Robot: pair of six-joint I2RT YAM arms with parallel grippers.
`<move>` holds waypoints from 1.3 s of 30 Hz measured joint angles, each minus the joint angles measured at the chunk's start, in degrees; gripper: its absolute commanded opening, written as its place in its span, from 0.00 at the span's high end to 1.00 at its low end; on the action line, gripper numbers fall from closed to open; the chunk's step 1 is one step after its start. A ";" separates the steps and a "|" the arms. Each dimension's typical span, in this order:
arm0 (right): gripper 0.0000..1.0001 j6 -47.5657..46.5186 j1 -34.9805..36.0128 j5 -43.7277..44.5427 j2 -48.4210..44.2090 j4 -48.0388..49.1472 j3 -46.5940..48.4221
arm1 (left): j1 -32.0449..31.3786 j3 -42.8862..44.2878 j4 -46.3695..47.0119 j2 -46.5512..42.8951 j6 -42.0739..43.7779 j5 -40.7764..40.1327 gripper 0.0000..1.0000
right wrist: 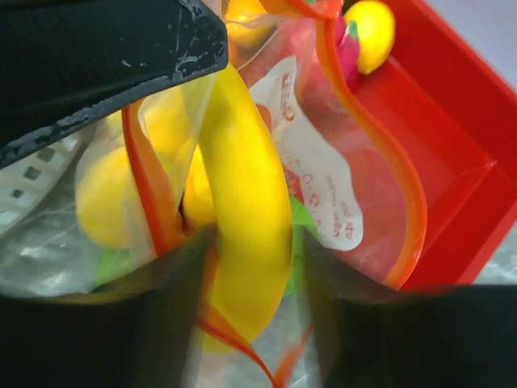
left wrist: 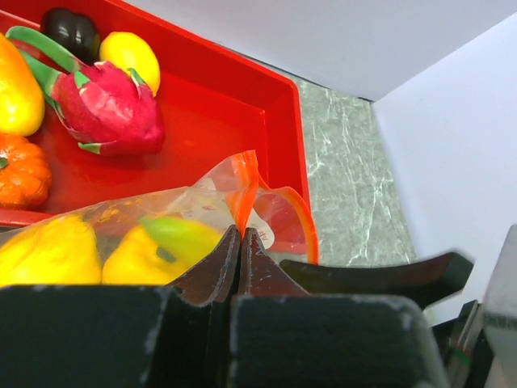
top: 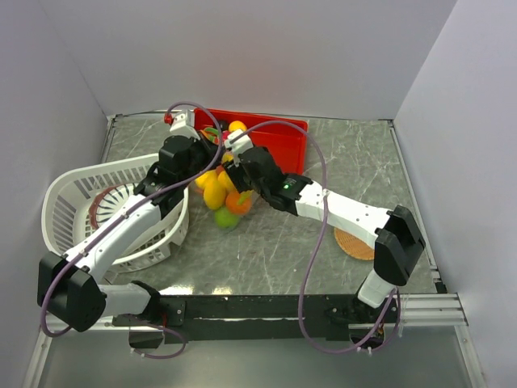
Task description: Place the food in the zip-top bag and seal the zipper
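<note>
The clear zip-top bag [top: 220, 198] hangs in front of the red tray, holding yellow, orange and green toy fruits. My left gripper [top: 198, 171] is shut on its reddish-orange zipper [left wrist: 250, 186]; the left wrist view [left wrist: 241, 236] shows the strip pinched between the tips. My right gripper [top: 234, 174] is at the bag's mouth. In the right wrist view [right wrist: 250, 250] its blurred fingers stand on either side of a yellow banana [right wrist: 242, 210], with a small gap on the right. The banana lies in the bag's open mouth, and the zipper [right wrist: 404, 202] loops around it.
The red tray [top: 283, 141] behind the bag holds a pink dragon fruit [left wrist: 109, 105], a lemon [left wrist: 129, 55], a dark eggplant [left wrist: 71, 31] and a small pumpkin [left wrist: 20, 170]. A white slatted basket [top: 81, 202] stands at the left. An orange disc [top: 355, 242] lies near the right arm.
</note>
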 measured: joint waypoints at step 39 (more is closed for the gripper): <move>0.50 29.35 -17.94 -37.88 -11.28 -14.40 -7.69 | 0.28 -0.09 1.07 0.72 -0.31 1.60 0.99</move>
